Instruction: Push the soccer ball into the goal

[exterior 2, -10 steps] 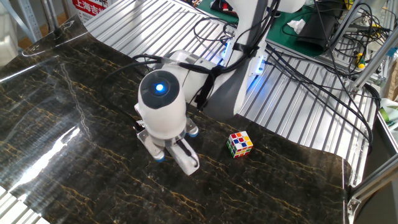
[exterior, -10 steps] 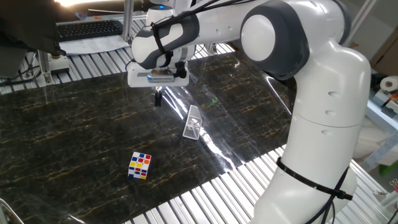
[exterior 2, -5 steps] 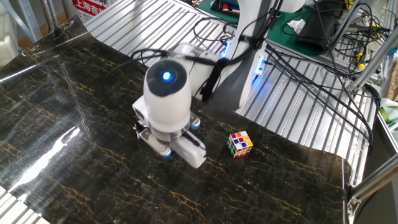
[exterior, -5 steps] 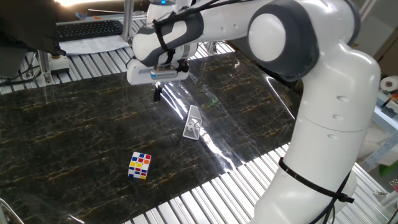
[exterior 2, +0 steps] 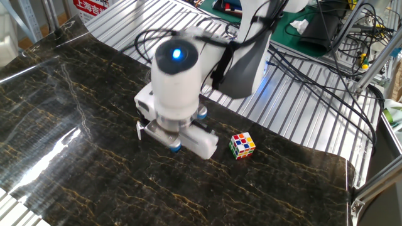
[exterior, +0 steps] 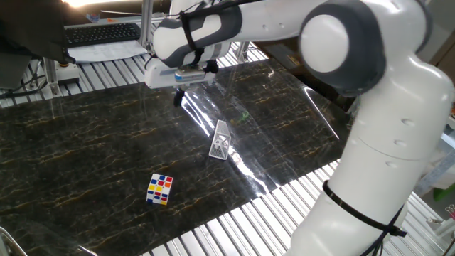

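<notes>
The goal (exterior: pixel 221 140), a small light-grey frame with pale mesh, lies tilted on the dark marble mat. My gripper (exterior: pixel 179 97) hangs above the mat, behind and to the left of the goal and apart from it. Its dark fingers are pressed together and hold nothing. The soccer ball shows in neither view. In the other fixed view the white hand (exterior 2: pixel 179 129) covers the fingers and most of the mat below it. A small white piece (exterior 2: pixel 139 130) pokes out at the hand's left edge; I cannot tell whether it belongs to the goal.
A multicoloured puzzle cube (exterior: pixel 160 189) (exterior 2: pixel 242 145) sits on the mat near its front edge. Ribbed metal tabletop (exterior: pixel 234 227) surrounds the mat. A keyboard (exterior: pixel 99 33) lies at the back, and cables (exterior 2: pixel 314 69) trail behind the arm's base.
The gripper has risen and drawn back from the goal toward the far side of the mat. Goal and cube have not moved.
</notes>
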